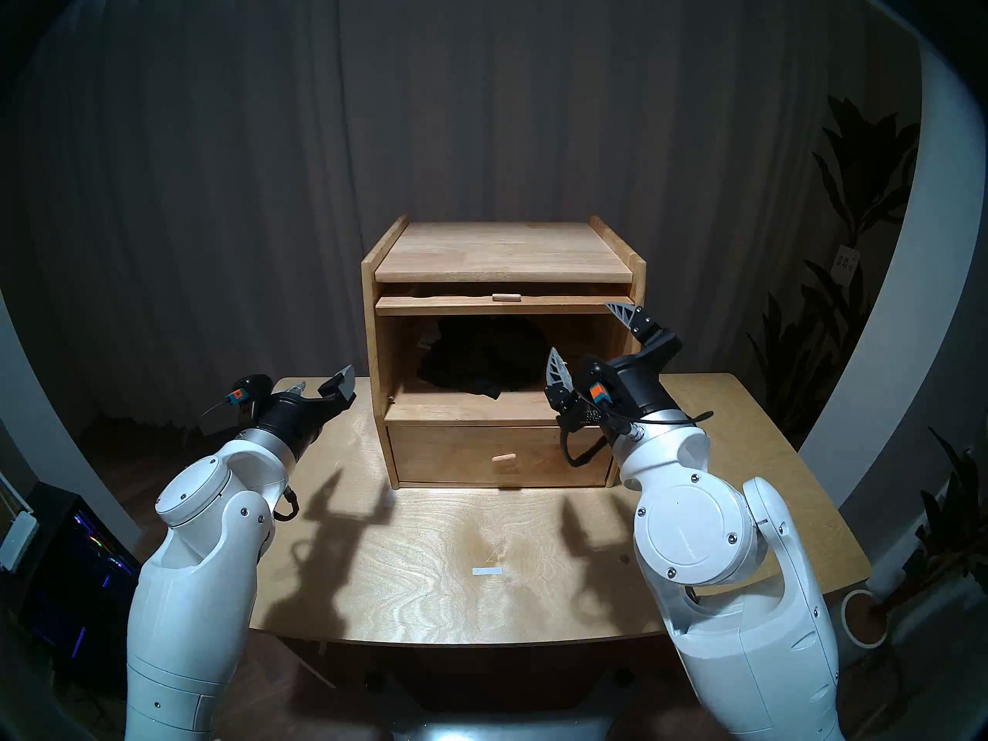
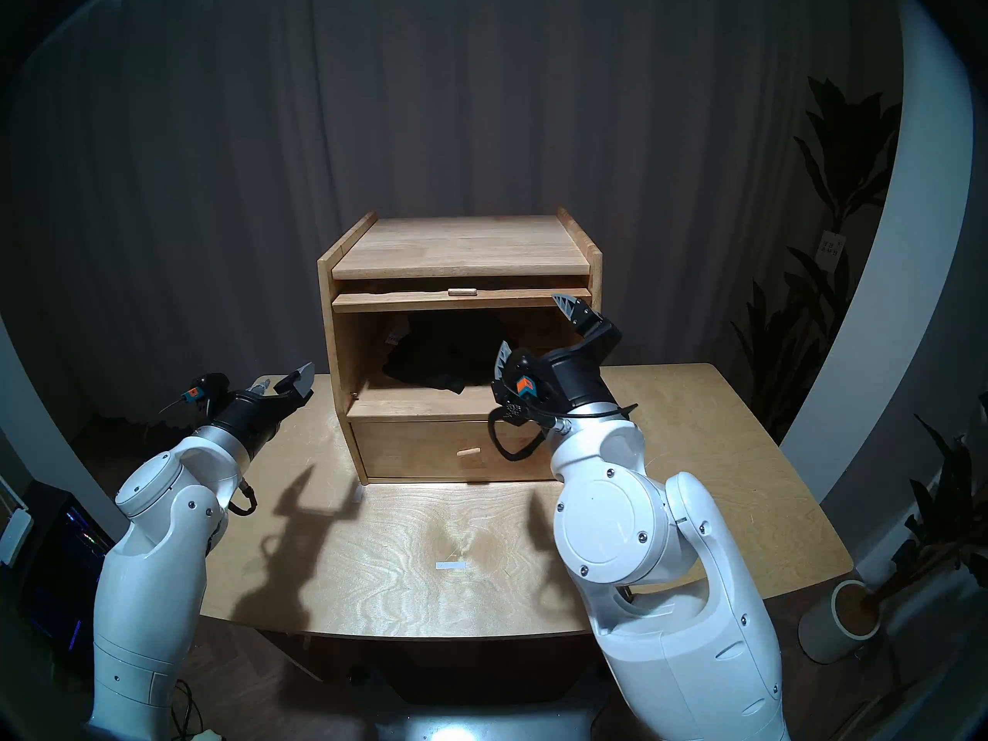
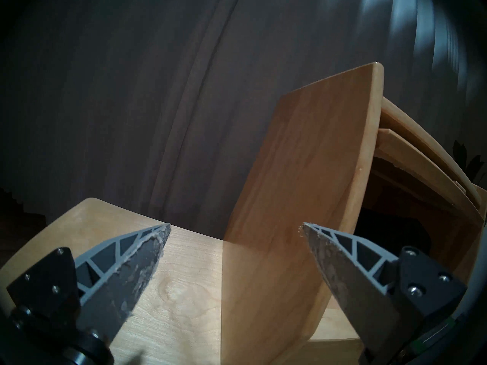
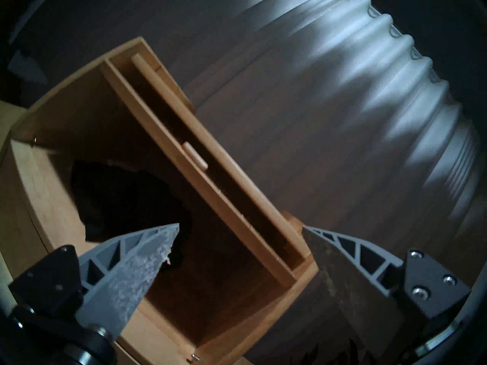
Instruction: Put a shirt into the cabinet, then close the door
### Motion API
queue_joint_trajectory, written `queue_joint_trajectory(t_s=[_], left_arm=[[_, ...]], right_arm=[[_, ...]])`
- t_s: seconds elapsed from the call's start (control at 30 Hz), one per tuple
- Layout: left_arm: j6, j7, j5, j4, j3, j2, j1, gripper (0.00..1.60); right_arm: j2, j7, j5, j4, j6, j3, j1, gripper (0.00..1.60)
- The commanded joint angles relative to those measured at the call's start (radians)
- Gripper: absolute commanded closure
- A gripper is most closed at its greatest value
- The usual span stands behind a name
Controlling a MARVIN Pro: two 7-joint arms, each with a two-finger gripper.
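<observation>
The light wooden cabinet [image 1: 502, 248] stands at the back middle of the table, its upper compartment open. The door [image 1: 454, 306] lies flat, raised under the top, showing only its front edge and peg handle [image 1: 505, 297]. The black shirt [image 1: 481, 360] sits bundled inside the compartment, a white tag [image 1: 424, 344] at its left. My right gripper [image 1: 591, 341] hangs open and empty before the compartment's right side; in the right wrist view the shirt [image 4: 118, 198] and the door [image 4: 195, 156] lie beyond it. My left gripper [image 1: 321, 386] is open and empty, left of the cabinet's side wall [image 3: 303, 185].
A shut drawer [image 1: 497, 456] with a peg handle fills the cabinet's bottom. The pale wooden table [image 1: 481, 606] carries a small white strip [image 1: 487, 570] near its front. Dark curtains hang behind, potted plants [image 1: 855, 189] stand at the right, and a lit computer case [image 1: 80, 579] sits low at the left.
</observation>
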Motion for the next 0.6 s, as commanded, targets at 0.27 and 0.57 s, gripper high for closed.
queue_joint_trajectory(t_s=[0.27, 0.57], left_arm=[[-0.008, -0.039, -0.035, 0.002, 0.027, -0.002, -0.061, 0.0], [-0.017, -0.035, -0.058, 0.048, -0.006, 0.004, -0.095, 0.0]], right_arm=[[0.143, -0.033, -0.365, 0.054, 0.153, 0.028, -0.052, 0.0], [0.223, -0.009, -0.599, 0.083, 0.163, -0.023, 0.045, 0.0]])
